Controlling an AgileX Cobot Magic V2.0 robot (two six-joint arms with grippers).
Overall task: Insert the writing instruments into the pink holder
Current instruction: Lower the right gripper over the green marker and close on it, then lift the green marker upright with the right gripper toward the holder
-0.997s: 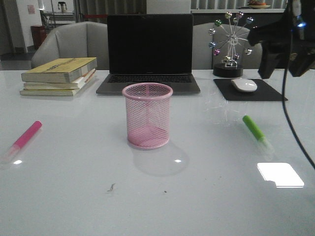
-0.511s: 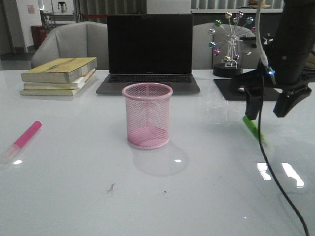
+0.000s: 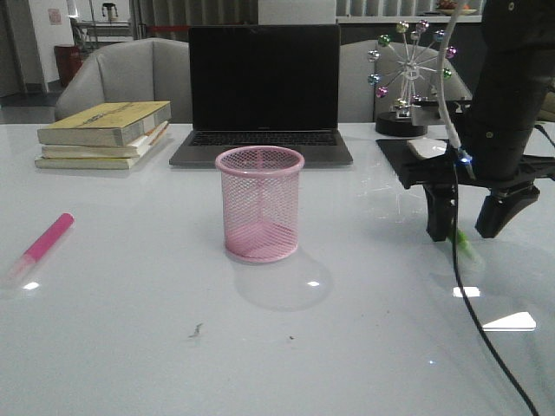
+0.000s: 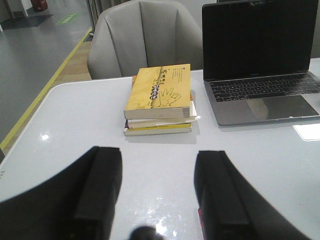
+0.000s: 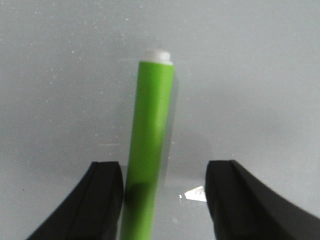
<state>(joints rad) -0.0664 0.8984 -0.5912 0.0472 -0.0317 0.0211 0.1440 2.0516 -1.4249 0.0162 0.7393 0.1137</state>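
Observation:
The pink holder (image 3: 259, 204) stands upright in the middle of the table, with nothing in it. The pink marker (image 3: 43, 242) lies on the table at the far left. At the right, my right gripper (image 3: 469, 230) is open and low over the green marker (image 3: 466, 243), a finger on either side of it. In the right wrist view the green marker (image 5: 148, 150) lies between the fingers, close against one of them, and my right gripper (image 5: 162, 197) is open. My left gripper (image 4: 157, 195) is open above the bare table; it does not show in the front view.
An open black laptop (image 3: 264, 91) stands behind the holder, a stack of yellow books (image 3: 104, 133) at the back left. A white mouse (image 3: 427, 148) on a black pad and a small ferris-wheel ornament (image 3: 408, 78) sit at the back right. A black cable (image 3: 468, 303) hangs from the right arm.
My right arm has come down from high at the right to the table, and its open fingers now straddle the green marker. The markers and the holder have not moved.

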